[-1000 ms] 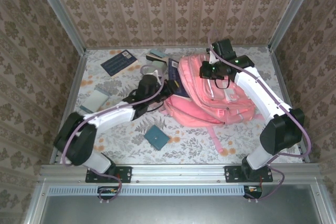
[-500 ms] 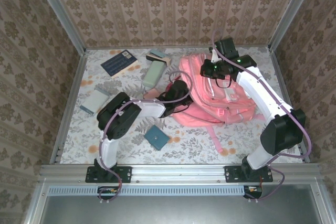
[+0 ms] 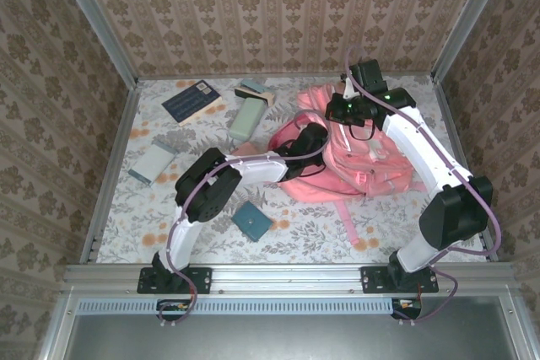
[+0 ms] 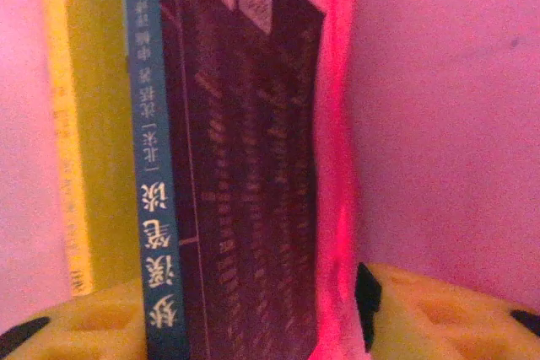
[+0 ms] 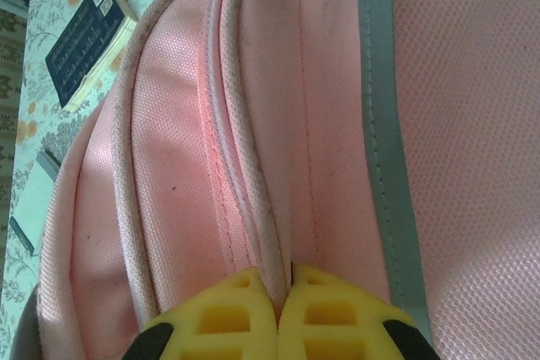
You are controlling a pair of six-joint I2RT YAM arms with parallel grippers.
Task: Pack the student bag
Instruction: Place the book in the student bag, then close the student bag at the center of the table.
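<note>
Atop student bag (image 5: 169, 124), right end effector (image 5: 277, 297) clamped onto it

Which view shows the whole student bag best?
Top external: the student bag shows almost whole, straps included. Right wrist gives a close-up of its piping and grey stripe; left wrist has pink fabric beside a dark book.

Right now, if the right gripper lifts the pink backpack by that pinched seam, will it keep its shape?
Probably not: the student bag is soft fabric, slumped in the top view, so it would likely sag around the right gripper. The book seen inside it may add weight and shift.
</note>
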